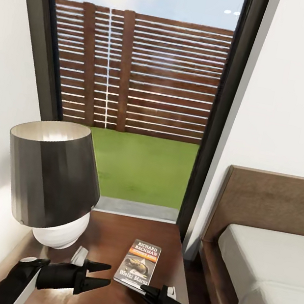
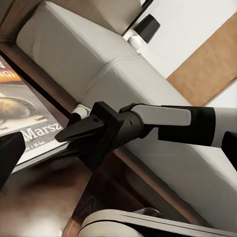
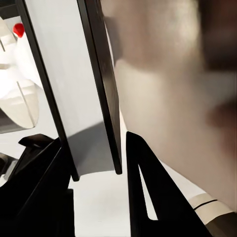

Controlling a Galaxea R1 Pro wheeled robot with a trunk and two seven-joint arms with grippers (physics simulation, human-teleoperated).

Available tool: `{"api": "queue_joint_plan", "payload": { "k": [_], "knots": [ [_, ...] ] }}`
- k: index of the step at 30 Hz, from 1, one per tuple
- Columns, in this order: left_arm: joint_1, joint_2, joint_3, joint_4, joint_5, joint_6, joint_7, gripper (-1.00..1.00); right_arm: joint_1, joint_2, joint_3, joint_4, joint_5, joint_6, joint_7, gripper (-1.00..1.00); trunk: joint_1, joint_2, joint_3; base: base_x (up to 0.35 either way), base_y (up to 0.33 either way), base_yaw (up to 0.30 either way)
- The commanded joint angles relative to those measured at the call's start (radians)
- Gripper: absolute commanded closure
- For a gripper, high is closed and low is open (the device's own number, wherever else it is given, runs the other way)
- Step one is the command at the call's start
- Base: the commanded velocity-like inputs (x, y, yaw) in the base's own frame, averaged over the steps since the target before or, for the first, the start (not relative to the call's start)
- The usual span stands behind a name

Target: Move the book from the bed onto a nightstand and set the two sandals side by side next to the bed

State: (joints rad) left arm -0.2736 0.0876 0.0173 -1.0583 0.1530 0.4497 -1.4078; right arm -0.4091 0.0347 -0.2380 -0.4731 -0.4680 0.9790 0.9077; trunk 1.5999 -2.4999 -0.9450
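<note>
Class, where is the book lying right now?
In the head view the book lies flat on the nightstand, right of the lamp, with the right gripper at its near edge.

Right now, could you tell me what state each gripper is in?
Left gripper: open, holding nothing.
Right gripper: open, fingers either side of the book.

Dark book (image 1: 138, 264) — orange band, white lettering (picture perhaps a shoe) — on reddish-brown nightstand (image 1: 112, 235).
</note>
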Motion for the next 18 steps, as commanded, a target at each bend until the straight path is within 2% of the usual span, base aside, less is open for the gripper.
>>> {"api": "queue_joint_plan", "payload": {
  "k": [1,13,18],
  "knots": [
    [-0.001,0.0,0.0,0.0,0.002,0.011,-0.003,-1.0,0.0,0.001,-0.004,0.028,0.043,-0.028,-0.011,1.0,0.0,0.0,-0.001,0.0,0.0,0.0],
    [0.0,0.0,0.001,0.001,0.002,0.011,-0.002,-1.0,0.0,0.001,-0.004,0.028,0.043,-0.028,-0.01,1.0,0.0,0.0,-0.001,0.0,0.0,0.0],
    [-0.001,0.0,0.0,0.001,0.002,0.011,-0.002,-1.0,0.0,0.001,-0.004,0.028,0.043,-0.028,-0.01,1.0,-0.019,0.035,0.015,0.0,0.0,0.0]
  ]
}}
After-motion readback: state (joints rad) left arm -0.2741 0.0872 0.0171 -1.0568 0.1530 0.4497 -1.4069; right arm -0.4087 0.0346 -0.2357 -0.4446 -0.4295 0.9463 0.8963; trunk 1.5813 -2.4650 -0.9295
